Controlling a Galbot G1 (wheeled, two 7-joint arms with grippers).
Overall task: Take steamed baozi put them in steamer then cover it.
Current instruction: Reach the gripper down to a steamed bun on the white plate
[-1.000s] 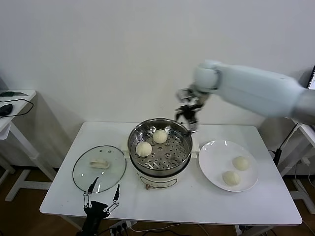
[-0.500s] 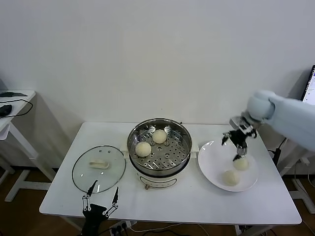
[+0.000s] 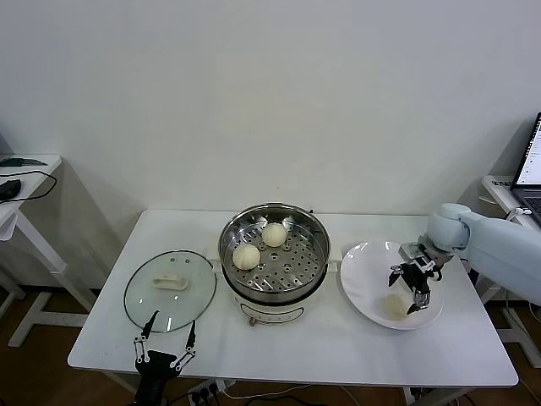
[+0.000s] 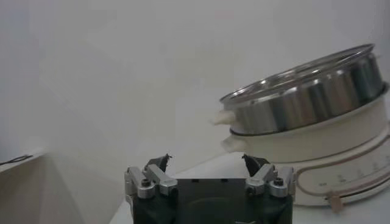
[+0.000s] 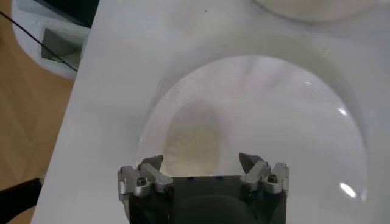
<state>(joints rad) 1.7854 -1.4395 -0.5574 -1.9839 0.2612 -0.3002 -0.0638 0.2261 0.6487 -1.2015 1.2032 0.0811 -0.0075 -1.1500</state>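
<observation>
So the white tabletop [image 3: 338, 347] had the steamer [image 3: 275, 254] sitting mid-way, two steamed baozi [image 3: 246, 255] already on its perforated tray. The cover [image 3: 170, 289] lay flat to the robot's left of it, and a white plate [image 3: 365, 279] sat on the other side. The right pincer [image 3: 412, 292] hung wide open right over that plate, above a bun there. The left pincer [image 3: 163, 347] was parked at the tabletop's near edge, open too, holding nothing.
</observation>
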